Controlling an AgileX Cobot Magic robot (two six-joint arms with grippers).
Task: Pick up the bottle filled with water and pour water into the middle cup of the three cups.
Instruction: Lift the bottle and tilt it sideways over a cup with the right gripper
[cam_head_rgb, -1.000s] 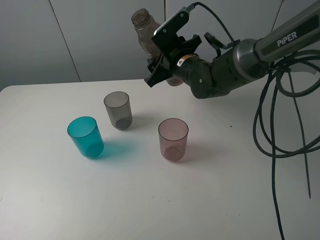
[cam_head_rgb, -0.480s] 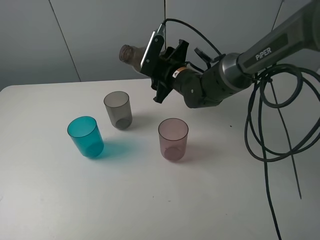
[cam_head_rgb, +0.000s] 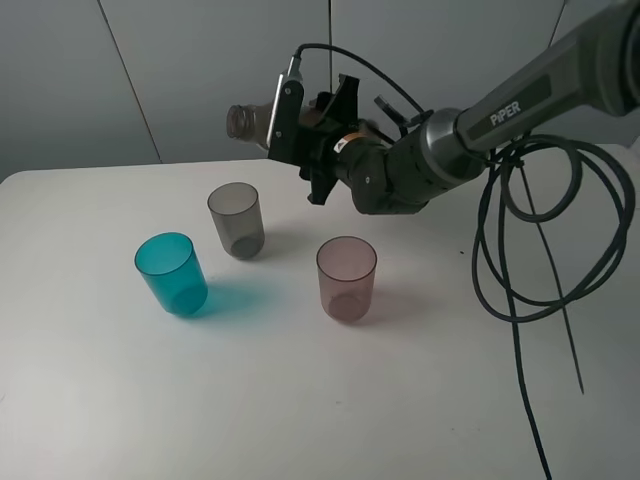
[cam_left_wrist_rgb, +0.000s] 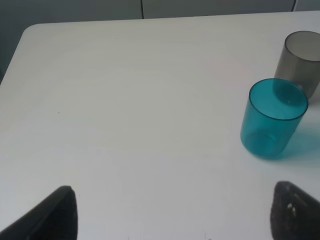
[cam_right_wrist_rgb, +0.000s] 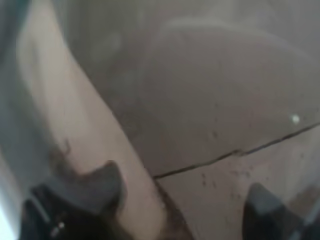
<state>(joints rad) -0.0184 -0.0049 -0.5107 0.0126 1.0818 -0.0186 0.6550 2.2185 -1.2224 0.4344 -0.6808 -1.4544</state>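
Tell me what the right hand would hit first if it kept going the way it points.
The right hand holds the bottle sideways, pointing above the grey cup. Nothing on the table seems in line; probably the back wall first, though depth is unclear.

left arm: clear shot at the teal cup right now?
Probably yes. The left gripper is open, with bare table between it and the teal cup; the middle cup stands close behind it.

right end effector (cam_head_rgb: 303, 140): raised, rolled sideways, gripping bottle (cam_head_rgb: 248, 119) | left end effector (cam_left_wrist_rgb: 172, 215): fingers apart
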